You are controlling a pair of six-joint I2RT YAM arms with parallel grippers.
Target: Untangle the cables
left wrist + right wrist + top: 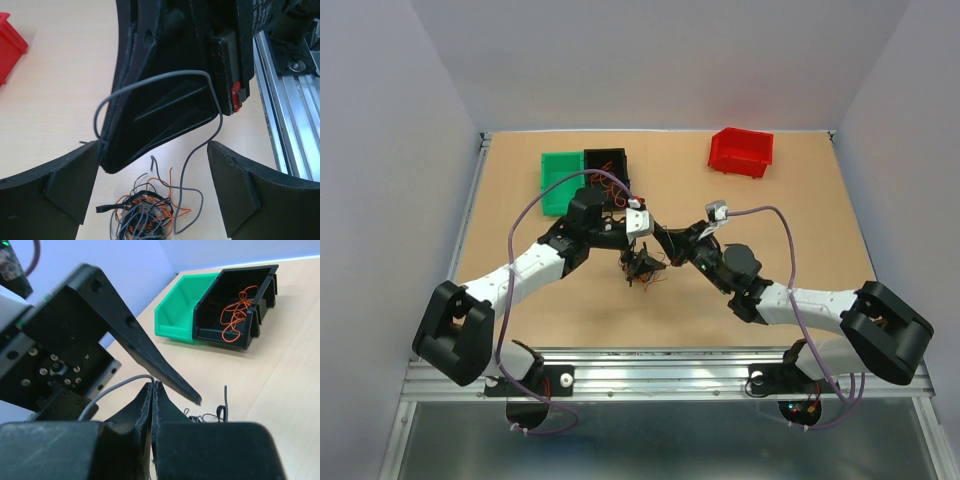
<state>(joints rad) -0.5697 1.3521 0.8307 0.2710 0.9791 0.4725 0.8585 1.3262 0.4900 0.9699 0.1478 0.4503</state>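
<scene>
A tangle of grey, black and orange cables lies on the table in the middle; in the left wrist view the tangle sits just below my jaws. My right gripper is shut on a grey cable and holds it up from the tangle. That grey cable loops over the right gripper's fingers and runs down into the tangle. My left gripper is open and empty, its fingers on either side of the right gripper's tip, above the tangle. Both grippers meet over the tangle in the top view.
A black bin holding an orange cable stands beside a green bin at the back left. A red bin stands at the back right. The aluminium rail runs along the table's near edge.
</scene>
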